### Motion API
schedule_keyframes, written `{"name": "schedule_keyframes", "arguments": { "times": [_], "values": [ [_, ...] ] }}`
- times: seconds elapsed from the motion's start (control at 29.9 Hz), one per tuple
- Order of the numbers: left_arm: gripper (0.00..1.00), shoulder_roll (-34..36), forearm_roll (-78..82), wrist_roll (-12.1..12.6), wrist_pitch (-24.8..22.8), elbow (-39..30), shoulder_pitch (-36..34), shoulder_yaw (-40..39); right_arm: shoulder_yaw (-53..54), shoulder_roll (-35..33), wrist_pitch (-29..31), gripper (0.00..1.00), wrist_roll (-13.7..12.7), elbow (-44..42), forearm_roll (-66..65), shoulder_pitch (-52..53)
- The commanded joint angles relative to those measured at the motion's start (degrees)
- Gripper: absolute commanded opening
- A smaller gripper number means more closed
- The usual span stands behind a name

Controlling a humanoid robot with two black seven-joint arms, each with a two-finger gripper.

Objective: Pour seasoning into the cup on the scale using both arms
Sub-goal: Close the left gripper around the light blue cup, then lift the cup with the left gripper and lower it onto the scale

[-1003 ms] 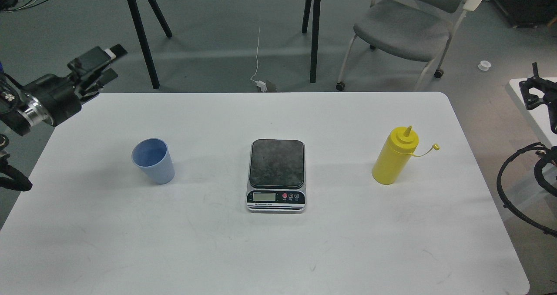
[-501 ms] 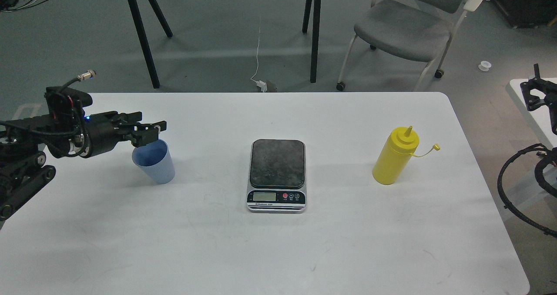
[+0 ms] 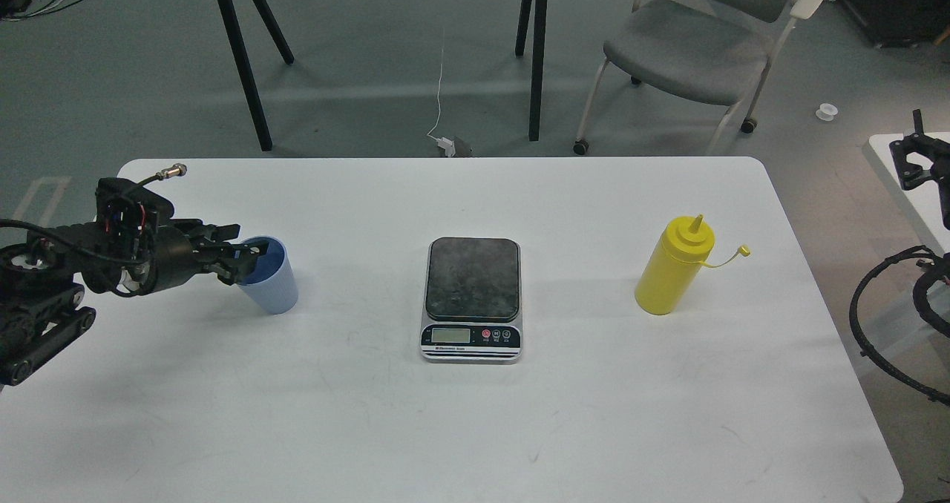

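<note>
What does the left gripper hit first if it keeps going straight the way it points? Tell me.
The left gripper points right, straight at the cup, meeting its rim first; its fingertips look already at the rim, though depth is unclear.

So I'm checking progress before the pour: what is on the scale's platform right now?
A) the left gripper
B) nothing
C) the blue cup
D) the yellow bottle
B: the scale shows its bare dark platform, while the blue cup stands on the table to its left at the left gripper, and the yellow bottle stands to its right.
</note>
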Motion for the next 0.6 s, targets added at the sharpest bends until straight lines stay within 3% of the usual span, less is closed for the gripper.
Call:
{"name": "schedule_keyframes", "arguments": {
  "times": [0.0,0.17,0.4,0.57],
  "values": [
    [0.08,-0.1,-1.4,0.0,-0.3,0.0,-0.1,0.1,0.0,0.0,0.0,1.0,0.1,-0.2,0.0,0.0],
    [0.0,-0.1,-1.6,0.0,-0.3,0.0,-0.1,0.1,0.1,-0.1,0.0,1.0,0.1,-0.4,0.0,-0.3],
    [0.0,-0.1,-3.9,0.0,-1.1,-0.7,-2.2,0.0,0.1,-0.8,0.0,1.0,0.2,-0.4,0.0,-0.5],
    [0.0,-0.1,-6.3,0.0,-5.6,-3.7,-5.7,-0.3,0.0,-1.4,0.0,1.0,0.1,-0.4,0.0,-0.5]
  ]
}}
